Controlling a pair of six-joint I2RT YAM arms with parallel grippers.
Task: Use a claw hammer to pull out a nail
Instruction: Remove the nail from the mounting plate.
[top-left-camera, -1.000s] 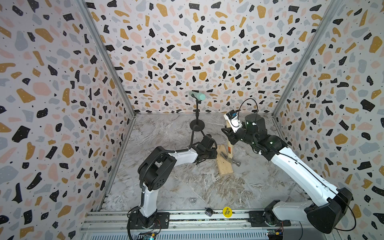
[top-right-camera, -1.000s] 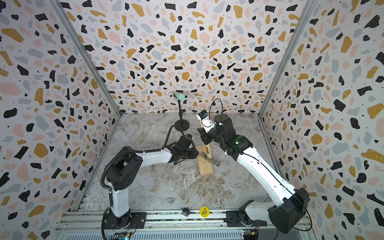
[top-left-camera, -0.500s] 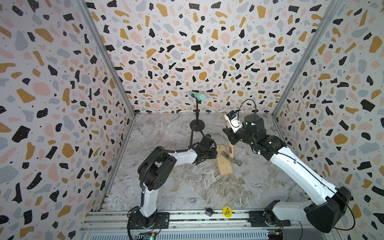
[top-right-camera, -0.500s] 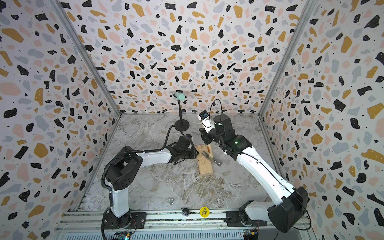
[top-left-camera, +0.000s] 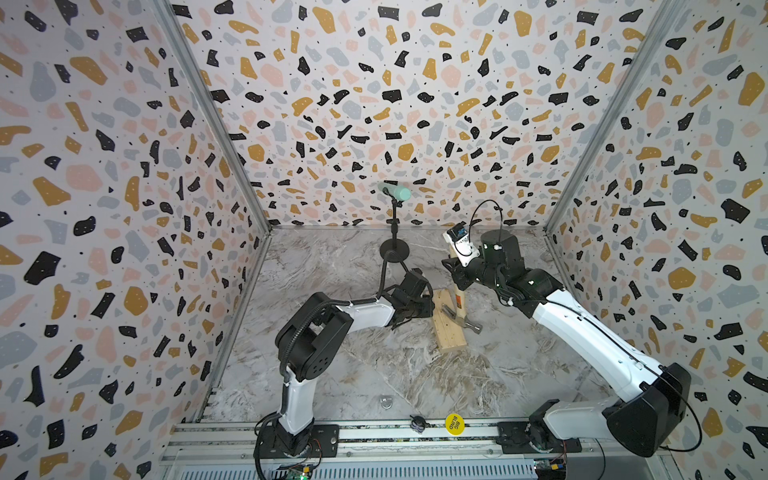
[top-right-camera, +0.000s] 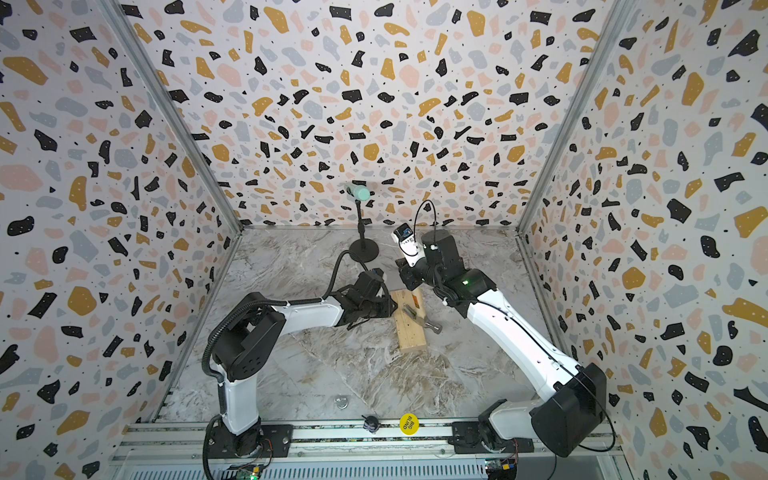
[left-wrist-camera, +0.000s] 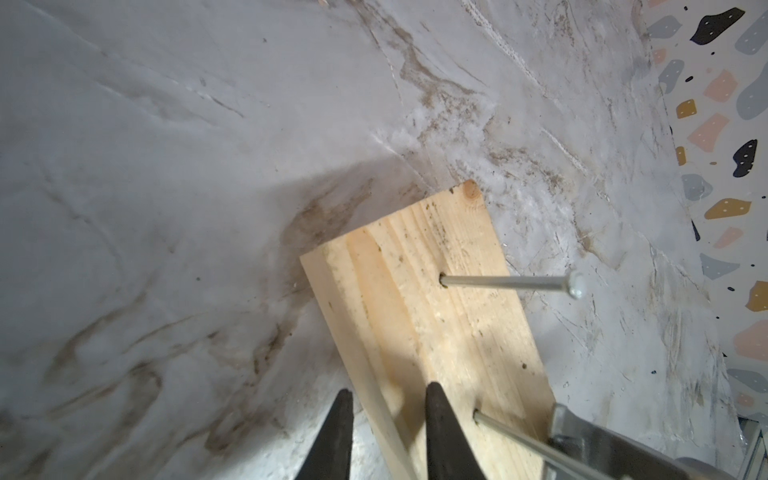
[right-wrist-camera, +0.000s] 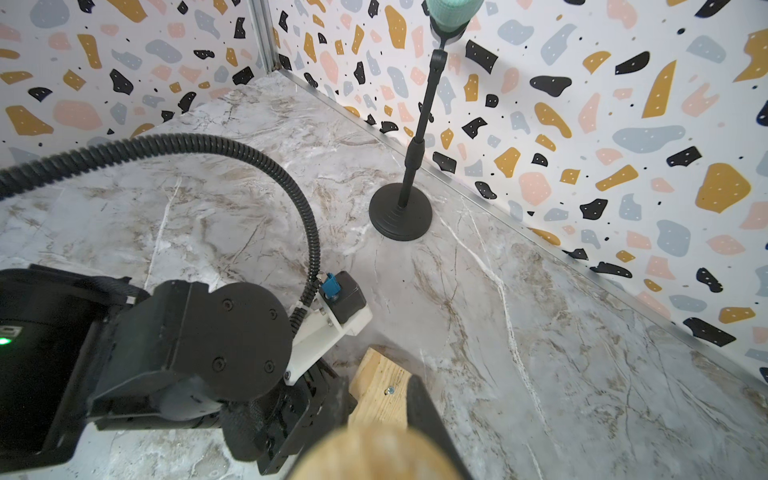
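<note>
A pale wooden board (top-left-camera: 451, 340) lies on the marble floor in both top views. The claw hammer (top-left-camera: 463, 319) rests head-down on it, its wooden handle rising to my right gripper (top-left-camera: 457, 282), which is shut on the handle. In the right wrist view the handle's butt (right-wrist-camera: 374, 453) fills the space between that gripper's fingers (right-wrist-camera: 432, 424). The left wrist view shows the nail (left-wrist-camera: 511, 434) leaning out of the board (left-wrist-camera: 415, 257), its shaft running into the steel claw (left-wrist-camera: 590, 444). My left gripper (left-wrist-camera: 388, 388) straddles the board's long edge, one finger on its top face.
A second nail (left-wrist-camera: 507, 282) stands free nearer the board's end. Another nail head (right-wrist-camera: 390, 390) shows by the handle. A microphone stand (top-left-camera: 394, 249) is at the back wall. A metal ring (top-left-camera: 386, 402) lies near the front rail, which carries a yellow disc (top-left-camera: 454, 424).
My right gripper has sunk slightly with the hammer handle. The hammer head stays on the board, and the left arm has not visibly moved.
</note>
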